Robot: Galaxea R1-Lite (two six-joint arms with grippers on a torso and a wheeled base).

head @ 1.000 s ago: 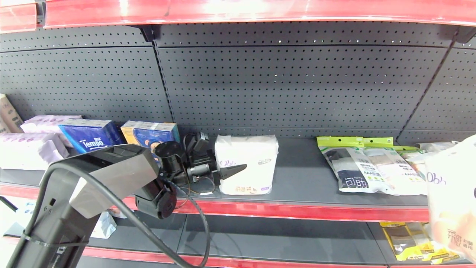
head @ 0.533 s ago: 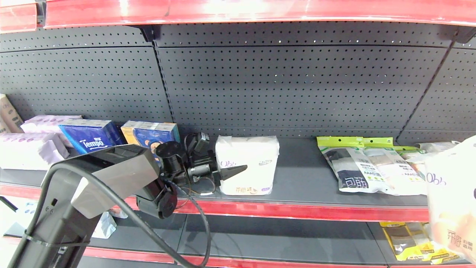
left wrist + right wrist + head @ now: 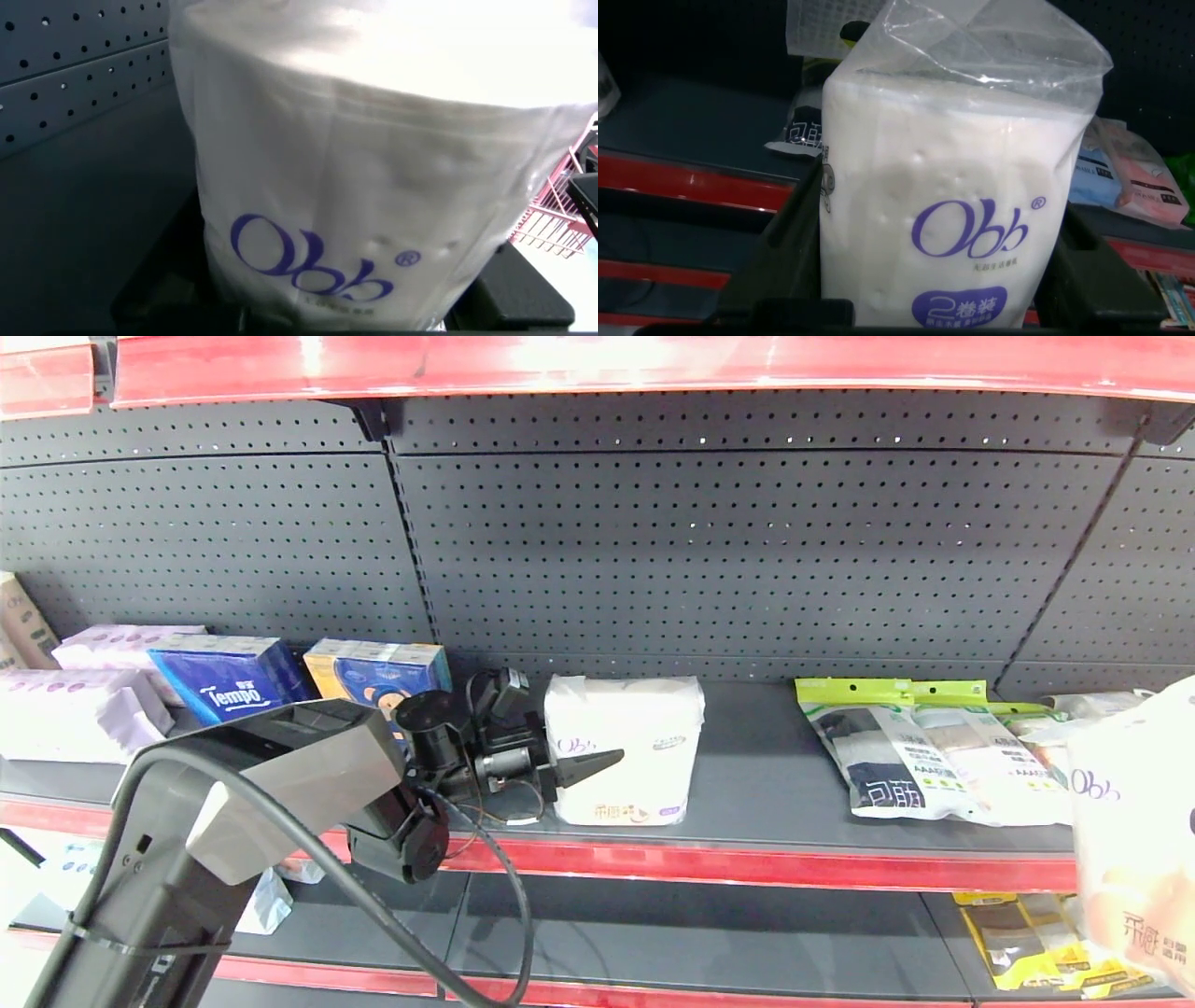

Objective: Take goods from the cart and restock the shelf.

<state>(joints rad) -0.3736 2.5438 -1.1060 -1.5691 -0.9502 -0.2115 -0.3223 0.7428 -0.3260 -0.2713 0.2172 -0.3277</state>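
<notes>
A white roll-paper pack [image 3: 627,747] stands on the dark shelf board [image 3: 756,793], near its red front edge. My left gripper [image 3: 597,758] is shut on its left end, with one black finger [image 3: 586,766] across the front face and the other hidden behind. In the left wrist view the same pack [image 3: 364,187] sits between the dark fingers. A second white pack [image 3: 1134,831] hangs at the far right, in front of the shelf. My right gripper [image 3: 934,275] is shut on that second pack [image 3: 952,196], one finger on each side.
Blue tissue boxes [image 3: 229,681] and lilac packs [image 3: 84,695] fill the shelf's left end. Green-topped bags [image 3: 920,761] lie to the right, with bare board between them and the standing pack. Yellow packets [image 3: 1018,933] lie on the lower shelf. Perforated panel [image 3: 709,551] forms the back.
My left gripper and its white pack have slid a little to the right along the shelf. The pack at the far right has stayed where it was.
</notes>
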